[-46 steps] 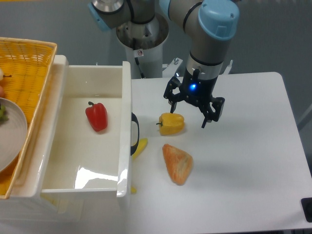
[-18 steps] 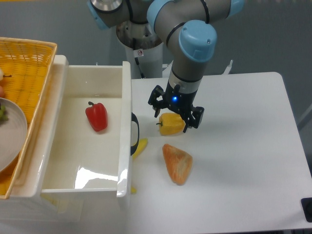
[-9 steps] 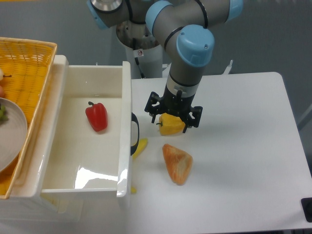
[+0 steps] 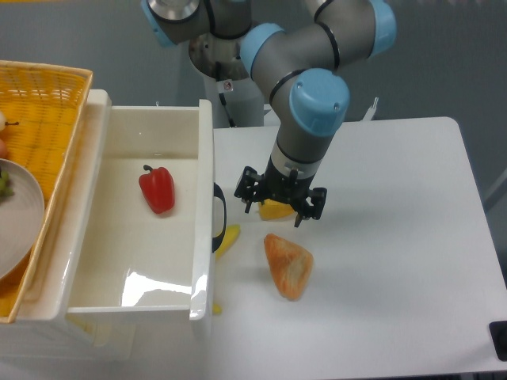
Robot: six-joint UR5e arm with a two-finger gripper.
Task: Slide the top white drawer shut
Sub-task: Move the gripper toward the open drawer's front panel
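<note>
Drawer: the top white drawer (image 4: pixel 150 229) stands pulled well out toward the table, black handle (image 4: pixel 219 216) on its front.
Inside: a red pepper (image 4: pixel 158 189) on the drawer floor.
Gripper: gripper (image 4: pixel 282 207) above the yellow pepper (image 4: pixel 275 210), fingers spread wide, holding nothing, just right of the handle.
Table: an orange wedge-shaped piece (image 4: pixel 289 264) near the gripper.
Left edge: yellow wicker basket (image 4: pixel 46 103).
</note>
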